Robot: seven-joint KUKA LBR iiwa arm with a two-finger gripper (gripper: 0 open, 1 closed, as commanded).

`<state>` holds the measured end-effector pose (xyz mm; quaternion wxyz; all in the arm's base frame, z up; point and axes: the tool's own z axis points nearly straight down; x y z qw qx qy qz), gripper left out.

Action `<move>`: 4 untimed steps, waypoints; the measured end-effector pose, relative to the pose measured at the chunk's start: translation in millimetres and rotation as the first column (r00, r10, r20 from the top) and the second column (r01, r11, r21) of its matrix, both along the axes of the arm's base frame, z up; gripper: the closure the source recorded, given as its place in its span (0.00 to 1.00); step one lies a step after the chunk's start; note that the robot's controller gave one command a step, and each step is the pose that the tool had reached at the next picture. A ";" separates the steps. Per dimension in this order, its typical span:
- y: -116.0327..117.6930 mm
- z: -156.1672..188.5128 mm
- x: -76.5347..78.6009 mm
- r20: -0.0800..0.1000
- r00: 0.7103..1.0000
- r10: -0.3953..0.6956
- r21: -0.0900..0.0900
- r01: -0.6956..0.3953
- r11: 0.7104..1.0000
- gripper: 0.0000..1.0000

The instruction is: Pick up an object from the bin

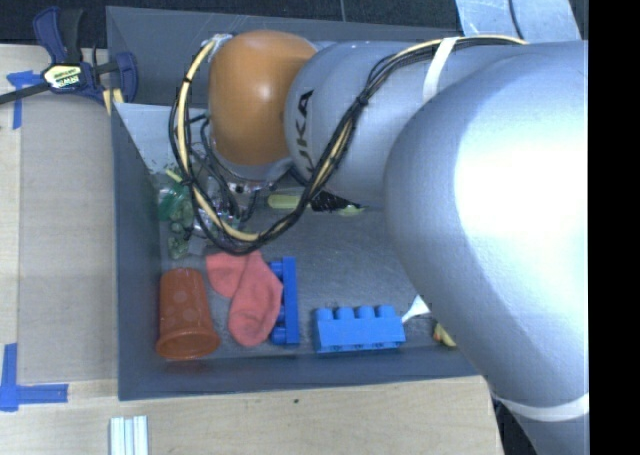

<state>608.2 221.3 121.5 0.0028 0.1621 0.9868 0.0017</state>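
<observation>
Bright overhead light, sheen on arm (480,193), bin (370,263) floor shaded

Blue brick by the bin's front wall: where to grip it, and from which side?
Probably from straight above, closing across the brick's narrow width at mid-length: its long sides look flat and parallel, and it lies clear of its neighbours. The front wall is close, so clearance may be tight.

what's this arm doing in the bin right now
The KUKA arm reaches into the grey bin from the right. Its gripper sits low over the bin's upper left part, next to a small green thing; whether it holds anything cannot be told. Lower in the view lie a brown-orange cup on its side, a pink cloth, a blue bar and a blue brick, all apart from the gripper.
</observation>
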 end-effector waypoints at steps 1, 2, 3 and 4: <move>4.1 -51.1 6.6 0.010 1.000 0.019 0.002 -0.019 1.000 0.00; -4.6 -48.3 -0.5 0.001 0.975 -0.221 0.010 0.221 0.975 1.00; -4.6 -48.3 -0.5 0.001 0.975 -0.221 0.010 0.221 0.975 1.00; -5.2 -35.0 -3.2 -0.005 0.975 -0.221 0.008 0.221 0.975 1.00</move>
